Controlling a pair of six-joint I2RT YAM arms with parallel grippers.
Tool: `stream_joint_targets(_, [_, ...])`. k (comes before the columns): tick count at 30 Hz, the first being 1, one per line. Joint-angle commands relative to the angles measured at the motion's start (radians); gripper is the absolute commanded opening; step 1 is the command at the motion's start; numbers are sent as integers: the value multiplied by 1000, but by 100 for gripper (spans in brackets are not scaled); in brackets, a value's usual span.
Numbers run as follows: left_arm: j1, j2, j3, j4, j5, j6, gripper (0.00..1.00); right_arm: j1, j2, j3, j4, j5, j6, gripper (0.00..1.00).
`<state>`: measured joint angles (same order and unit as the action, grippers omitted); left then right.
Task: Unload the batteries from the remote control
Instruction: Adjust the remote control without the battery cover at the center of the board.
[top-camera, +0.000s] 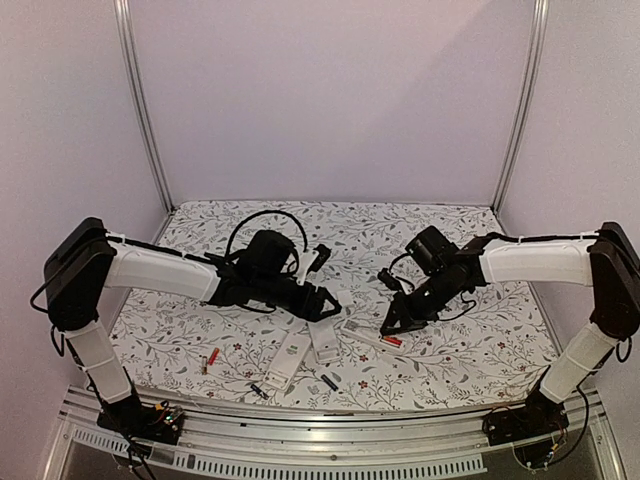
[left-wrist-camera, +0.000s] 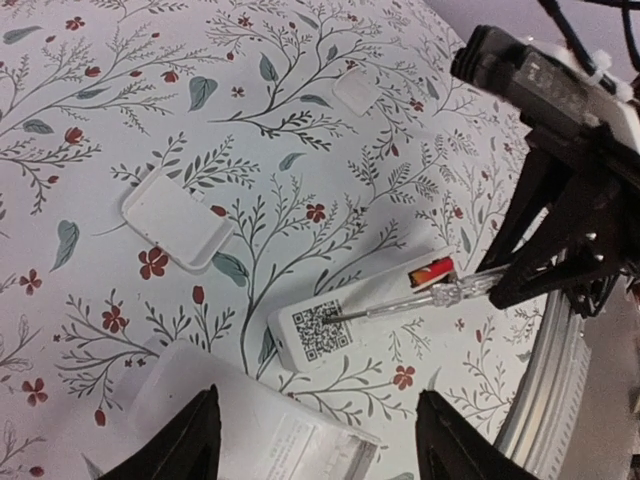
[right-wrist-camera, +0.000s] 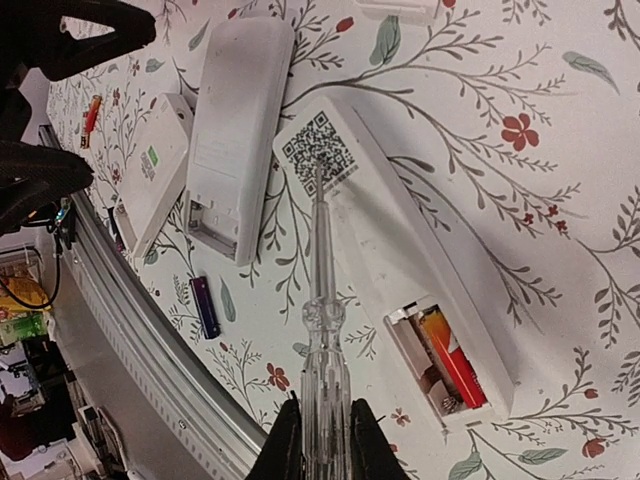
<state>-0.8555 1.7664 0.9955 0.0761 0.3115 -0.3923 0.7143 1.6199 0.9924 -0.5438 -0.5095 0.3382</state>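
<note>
Five batteries: in the top view we count two red-orange, two dark and a further small one.
Task battery: the seated red battery lies in the open bay of the QR-label remote, lower right of the right wrist frame.
Loose batteries: the loose red battery is at lower left of the top view, with the small one beside it. The left dark battery and the right dark battery lie near the bottom edge, all on the tabletop.
Three remotes: the QR-label remote, the middle remote and the left remote lie close together at lower centre.
Two covers: the near battery cover sits mid-left in the left wrist frame and the far battery cover near the top.
One tool: the tip of the clear-handled screwdriver lies over the QR label; we cannot tell whether it touches.
Right claw: closed narrow on the screwdriver's handle.
Left claw: spread wide, holding nothing, above a remote at the frame's bottom.
Handling: we judge the cell light, rigid, smooth and apt to roll, and probably held by spring contacts.
Where to take hold: we would lever under one end with the tip, since the bay looks too tight for a pinch.
</note>
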Motion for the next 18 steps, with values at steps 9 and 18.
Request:
stream_joint_targets(9, [3,-23,-18,-6,-2,15,66,-59,7,26,-45,61,-14,0])
stream_joint_targets(18, [4,-34,-26,-6,-6,19,66,-49,75,78,-138,-32,-157,0])
